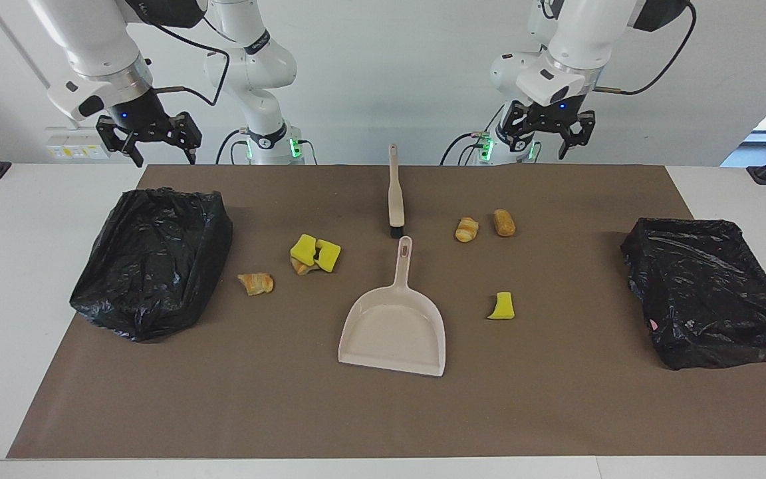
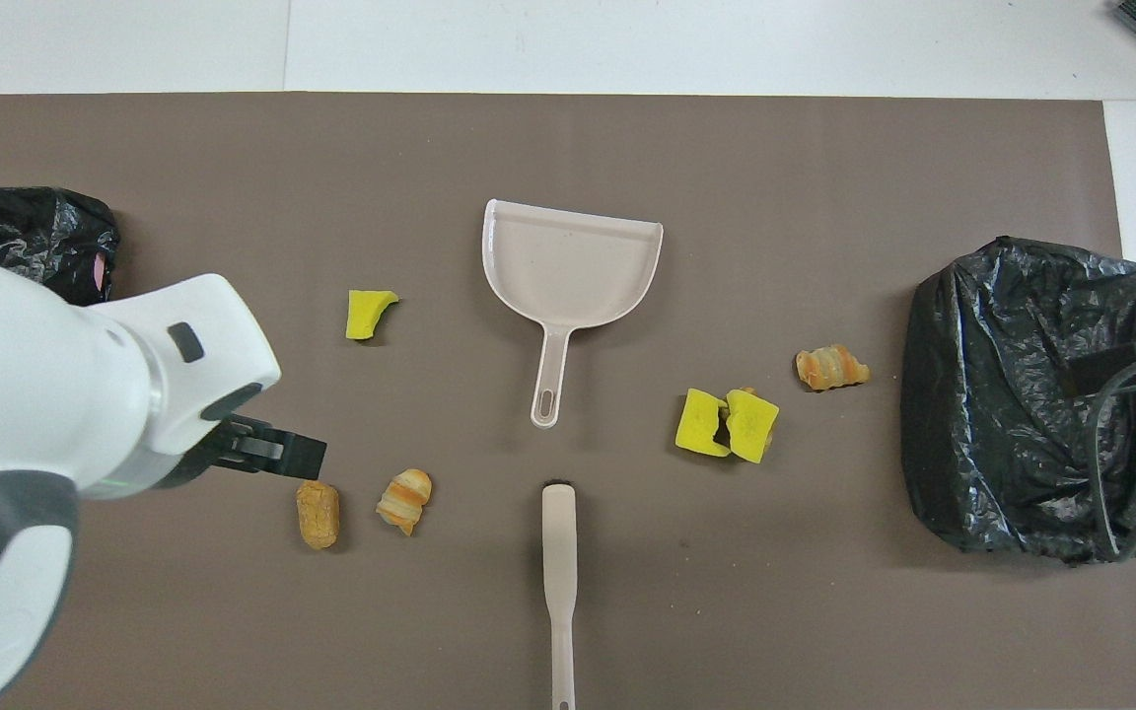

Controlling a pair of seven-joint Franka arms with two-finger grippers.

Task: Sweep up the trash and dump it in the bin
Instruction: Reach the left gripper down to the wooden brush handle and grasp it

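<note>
Trash lies scattered on the brown mat (image 1: 556, 399): a pair of yellow chunks (image 1: 315, 253) (image 2: 727, 424), a lone yellow chunk (image 1: 502, 306) (image 2: 369, 313), and four golden-brown lumps (image 1: 255, 283) (image 1: 467, 229) (image 1: 505, 222). A black-bagged bin (image 1: 153, 259) (image 2: 1027, 394) sits at the right arm's end, another bin (image 1: 709, 293) at the left arm's end. My left gripper (image 1: 546, 136) hangs open and empty, high above the two brown lumps (image 2: 318, 513) (image 2: 404, 499). My right gripper (image 1: 150, 143) waits open above its bin.
A beige dustpan (image 1: 393, 332) (image 2: 573, 266) lies mid-mat, handle toward the robots. A beige hand brush (image 1: 395, 199) (image 2: 559, 562) lies in line with it, nearer the robots. In the overhead view the left arm (image 2: 85, 394) covers most of its bin.
</note>
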